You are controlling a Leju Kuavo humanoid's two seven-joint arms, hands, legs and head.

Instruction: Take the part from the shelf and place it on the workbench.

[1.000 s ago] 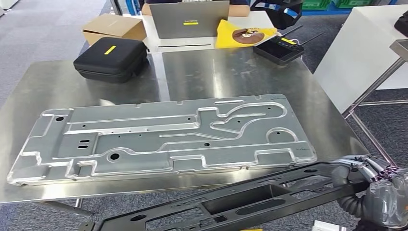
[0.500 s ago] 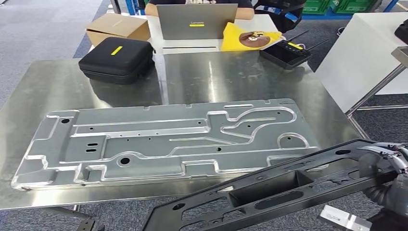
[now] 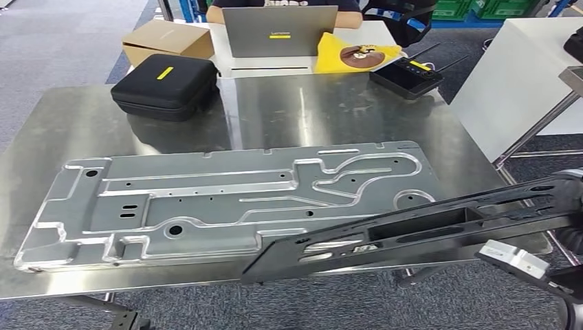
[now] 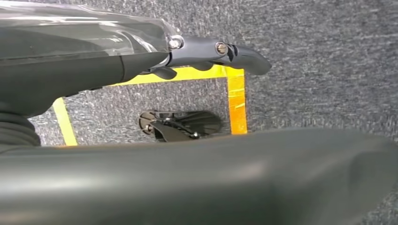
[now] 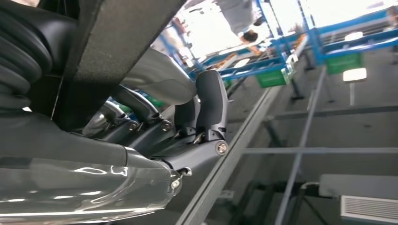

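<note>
Black part (image 3: pixel 426 230) raised since earlier frame, now overlapping counter (image 3: pixel 330 103) lower right, clamped in right robot hand (image 5: pixel 187 126), left robot hand (image 4: pixel 206 51) open and empty.

Workbench (image 3: pixel 330 110) is brushed steel, pretty shiny and reflective. The big plate (image 3: pixel 227 199) at 9 o'clock looks like machined aluminium, satin grey. The long part (image 3: pixel 426 230) is matt black plastic. Cardboard box (image 3: pixel 165 40) at 11, zip case (image 3: pixel 165 86) in black fabric.

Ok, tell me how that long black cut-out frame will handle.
The long black cut-out frame probably stays stiff: it spans straight out from the right hand. Held at one end, it may twist. Cut-outs suggest lightness.
</note>
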